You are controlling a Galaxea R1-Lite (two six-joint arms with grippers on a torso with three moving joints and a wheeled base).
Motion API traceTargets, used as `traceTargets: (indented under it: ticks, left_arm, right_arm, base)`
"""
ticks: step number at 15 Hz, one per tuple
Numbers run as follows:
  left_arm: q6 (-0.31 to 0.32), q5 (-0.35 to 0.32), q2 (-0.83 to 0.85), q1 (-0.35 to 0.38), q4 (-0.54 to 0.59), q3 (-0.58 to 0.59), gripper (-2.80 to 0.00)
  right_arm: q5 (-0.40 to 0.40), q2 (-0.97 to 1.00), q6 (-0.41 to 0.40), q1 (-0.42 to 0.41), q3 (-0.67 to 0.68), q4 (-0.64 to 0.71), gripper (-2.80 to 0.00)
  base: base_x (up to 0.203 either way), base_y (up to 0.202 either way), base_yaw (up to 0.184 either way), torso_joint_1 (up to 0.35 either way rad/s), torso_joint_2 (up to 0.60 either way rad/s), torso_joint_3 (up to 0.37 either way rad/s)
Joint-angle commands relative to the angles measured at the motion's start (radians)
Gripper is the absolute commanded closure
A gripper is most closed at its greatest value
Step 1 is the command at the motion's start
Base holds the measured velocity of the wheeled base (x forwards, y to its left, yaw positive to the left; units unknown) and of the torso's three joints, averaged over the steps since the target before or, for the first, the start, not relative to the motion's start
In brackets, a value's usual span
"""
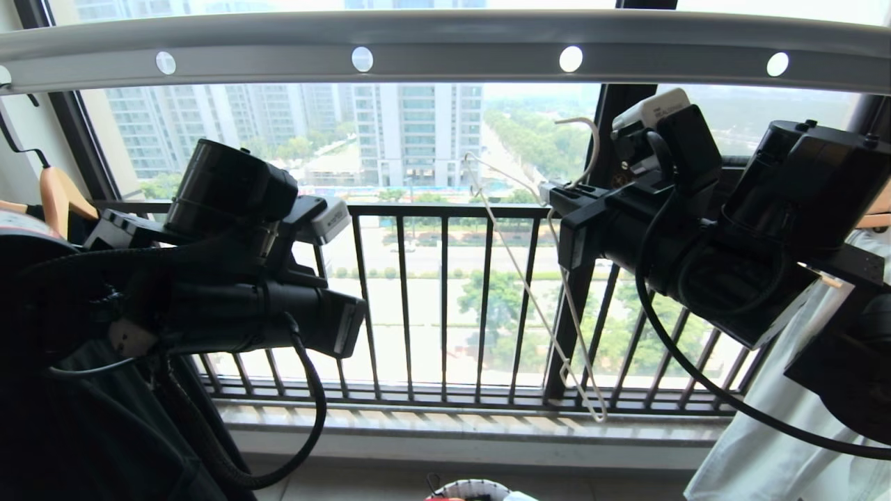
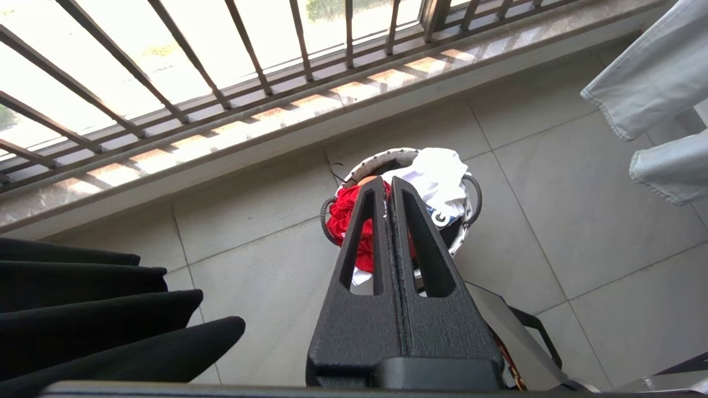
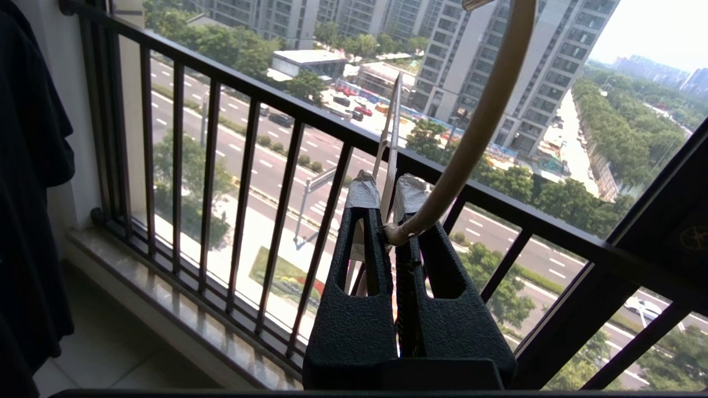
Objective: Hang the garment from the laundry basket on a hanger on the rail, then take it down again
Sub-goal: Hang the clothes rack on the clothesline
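Nearest you, at six o'clock in the head view, the laundry basket just shows at the frame's lower edge; through the left wrist camera you see the garment bunched red inside the basket beside a white cloth. Your left gripper hangs above it with jaws clenched on nothing. Part those jaws before you descend, and aim for a raised red fold, not the white cloth beside it.

At three o'clock your right gripper is clamped on the hanger at the neck, its frame dangling down at a slant and its hook curling upward, free of the rail. Hold that grip firm and level the frame, so the shirt's neck can be fed over a shoulder.

Farthest, at twelve o'clock, the rail spans overhead; I judge the hanging itself not yet begun.
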Motion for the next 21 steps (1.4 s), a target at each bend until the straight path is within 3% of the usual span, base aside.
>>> traceTargets:
  ticks: [1,7,10,14,21]
  left_arm:
    - [0.0,0.001,-0.04,0.001,0.001,0.0,0.0]
    - [0.0,0.002,-0.067,0.001,-0.001,0.002,0.0]
    - [0.0,0.002,-0.079,0.005,-0.004,0.002,0.0]
    - [0.002,0.002,-0.095,0.004,-0.004,0.004,0.0]
    - [0.002,0.002,-0.128,0.004,-0.004,0.004,0.0]
  right_arm:
    - [-0.001,-0.024,-0.005,0.001,-0.021,0.018,0.0]
    - [-0.003,-0.064,-0.006,0.001,-0.049,0.027,0.0]
    - [-0.013,-0.079,-0.008,0.001,-0.106,0.094,0.0]
    - [-0.014,-0.051,-0.009,0.0,-0.186,0.166,0.0]
    - [-0.015,0.031,-0.013,-0.027,-0.245,0.175,0.0]
  base:
    - [0.0,0.0,0.0,0.0,0.0,0.0]
    - [0.0,0.0,0.0,0.0,0.0,0.0]
    - [0.0,0.0,0.0,0.0,0.0,0.0]
    - [0.0,0.0,0.0,0.0,0.0,0.0]
    - [0.0,0.0,0.0,0.0,0.0,0.0]
